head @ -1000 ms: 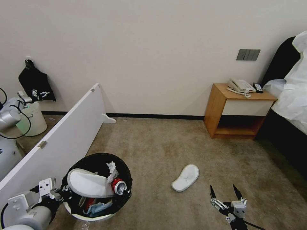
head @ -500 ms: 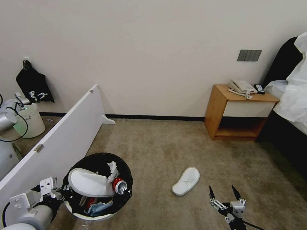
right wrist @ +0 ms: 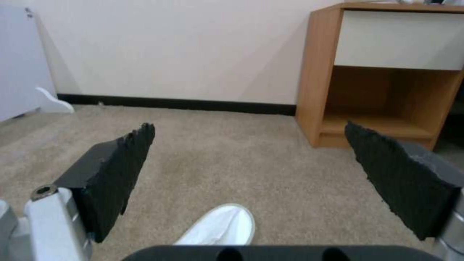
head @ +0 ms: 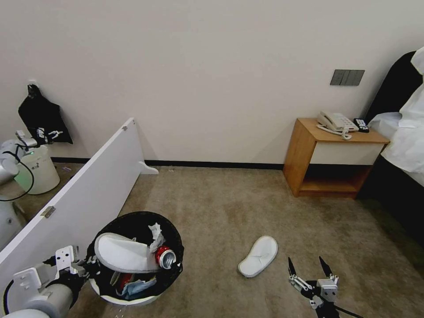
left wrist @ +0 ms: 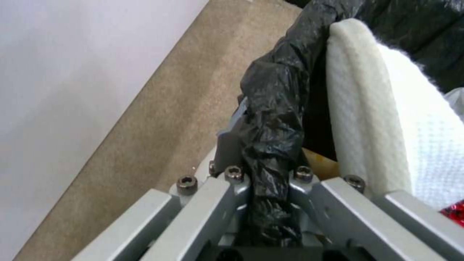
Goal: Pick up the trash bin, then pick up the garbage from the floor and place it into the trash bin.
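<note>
left claw (left wrist: 268, 181): clamped on the bag-wrapped rim of the bin (head: 132, 300), at the robot's lower left beside the white board (head: 88, 194). the grip and the bin's load are unchanged over the last second. bin holds one slipper (head: 123, 254) across the top, a red can (head: 164, 257), tissue (head: 155, 232), a blue mask (head: 134, 287). the whole head picture has drifted, so the camera moved, not the things; the floor slipper (head: 258, 262) now lies a little lower and nearer the right claw (head: 310, 267), judged as an approach to the last piece on the floor. right claw: spread wide, empty, low over the carpet (head: 212, 207), short of that slipper and to its right. nightstand (head: 335, 159) with phone (head: 335, 121) at far right, well apart. left wrist view alone shows the black bag (left wrist: 273, 119) pinched between the fingers (left wrist: 227, 152) and the slipper touching the rim inside. right wrist view alone shows the slipper's end (right wrist: 220, 226) between and just beneath the open pads (right wrist: 116, 170).
</note>
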